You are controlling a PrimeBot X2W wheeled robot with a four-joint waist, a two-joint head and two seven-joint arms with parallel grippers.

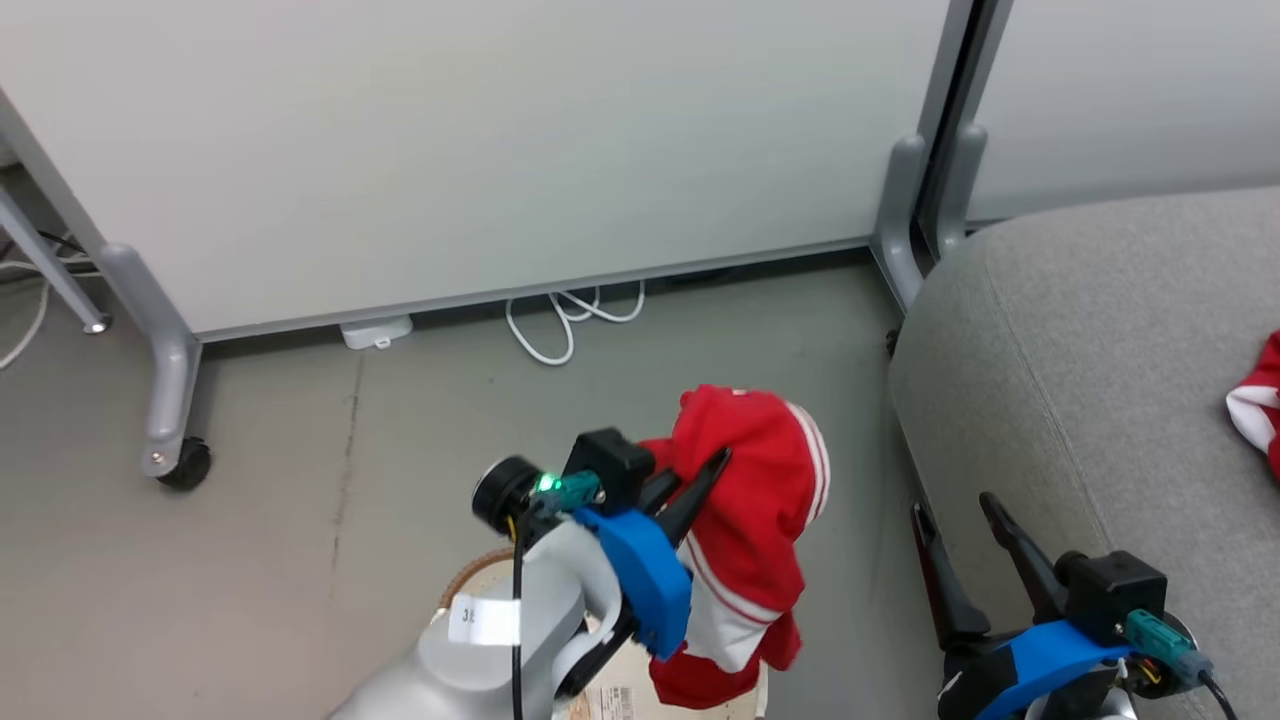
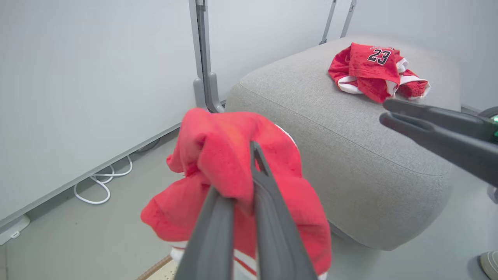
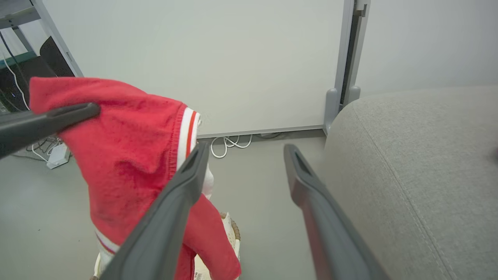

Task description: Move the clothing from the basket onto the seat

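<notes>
A red garment with white trim (image 1: 760, 480) hangs in the air above the basket (image 1: 470, 578), with my left gripper (image 1: 705, 475) shut on its top fold. In the left wrist view the gripper (image 2: 239, 171) pinches the garment (image 2: 218, 155), and the basket's brown rim (image 2: 155, 268) peeks out below. The grey seat (image 1: 1100, 350) lies to the right. A red jersey printed "23" (image 2: 373, 70) rests crumpled on the seat (image 2: 350, 128); its edge (image 1: 1260, 400) shows in the head view. My right gripper (image 1: 953, 505) stands open and empty beside the seat's left edge, right of the hanging garment (image 3: 128, 147).
White partition panels (image 1: 500, 150) on grey wheeled legs (image 1: 187, 462) stand behind. A white cable (image 1: 560, 320) and a small adapter (image 1: 375, 330) lie on the grey floor at the panel's foot. Bare floor separates the basket (image 3: 230, 229) from the seat (image 3: 420, 155).
</notes>
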